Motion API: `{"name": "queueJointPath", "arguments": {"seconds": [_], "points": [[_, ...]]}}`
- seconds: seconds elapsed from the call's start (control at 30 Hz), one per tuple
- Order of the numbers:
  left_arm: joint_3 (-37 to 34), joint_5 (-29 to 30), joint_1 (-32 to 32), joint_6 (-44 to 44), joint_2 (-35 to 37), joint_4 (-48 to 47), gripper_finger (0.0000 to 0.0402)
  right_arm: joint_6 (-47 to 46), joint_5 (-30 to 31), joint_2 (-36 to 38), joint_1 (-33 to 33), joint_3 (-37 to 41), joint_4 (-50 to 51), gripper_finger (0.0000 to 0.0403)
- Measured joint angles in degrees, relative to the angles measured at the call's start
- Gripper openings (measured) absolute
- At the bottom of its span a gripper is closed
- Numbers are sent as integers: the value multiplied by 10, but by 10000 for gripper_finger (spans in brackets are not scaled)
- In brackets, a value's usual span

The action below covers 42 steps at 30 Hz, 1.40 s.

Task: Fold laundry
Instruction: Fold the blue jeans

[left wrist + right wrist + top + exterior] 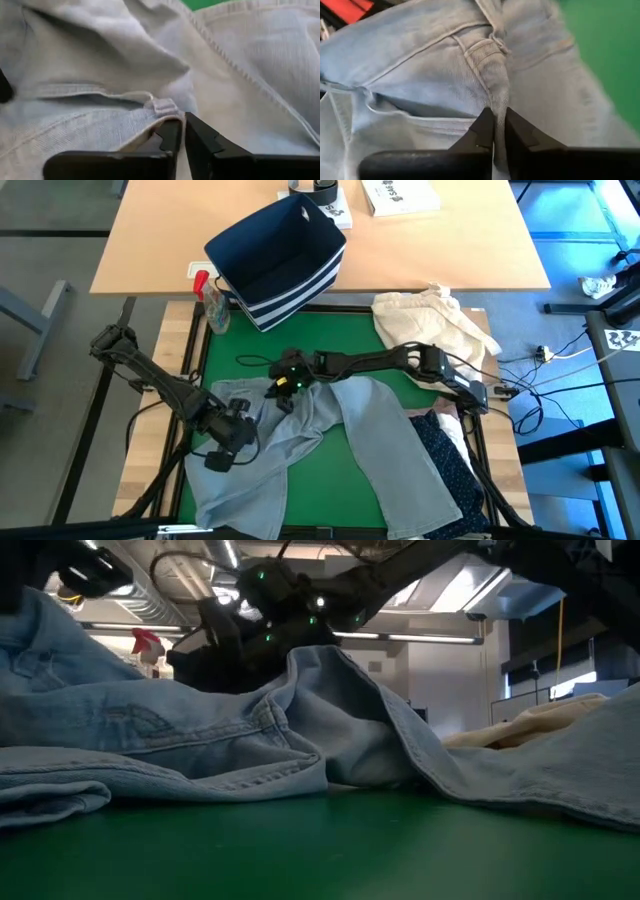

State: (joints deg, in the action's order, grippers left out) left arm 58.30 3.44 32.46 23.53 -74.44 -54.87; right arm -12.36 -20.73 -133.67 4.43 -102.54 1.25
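Right pincer (494, 131) was pinched shut on jeans (330, 430) at waistband seam; left pincer (181, 137) starting to open on waistband edge by belt loop. Jeans lay crumpled across green worktop (370, 360), legs splayed toward near edge. Step judged: gripping waist to spread garment flat. Next move called for left pincer letting go, right keeping hold. Dotted shirt (445, 465) partly buried under jeans leg; other garments hard to make out.
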Motion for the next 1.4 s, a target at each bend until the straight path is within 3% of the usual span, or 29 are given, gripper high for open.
{"name": "queueJointPath", "arguments": {"seconds": [0.13,0.33,0.67,1.03,1.27,1.4], "points": [[32,20,4,33,31,-70,52,36,57,61,-8,0,48,20],[46,80,23,96,134,-107,106,98,165,162,-41,-55,199,17],[46,205,40,138,305,-119,130,88,294,214,-139,-318,485,13],[47,285,39,134,375,-120,119,31,376,312,-240,-311,423,12],[46,327,38,104,370,-124,150,7,422,342,-299,-311,423,10],[9,354,38,106,368,-116,162,6,458,350,-326,-311,422,13]]}}
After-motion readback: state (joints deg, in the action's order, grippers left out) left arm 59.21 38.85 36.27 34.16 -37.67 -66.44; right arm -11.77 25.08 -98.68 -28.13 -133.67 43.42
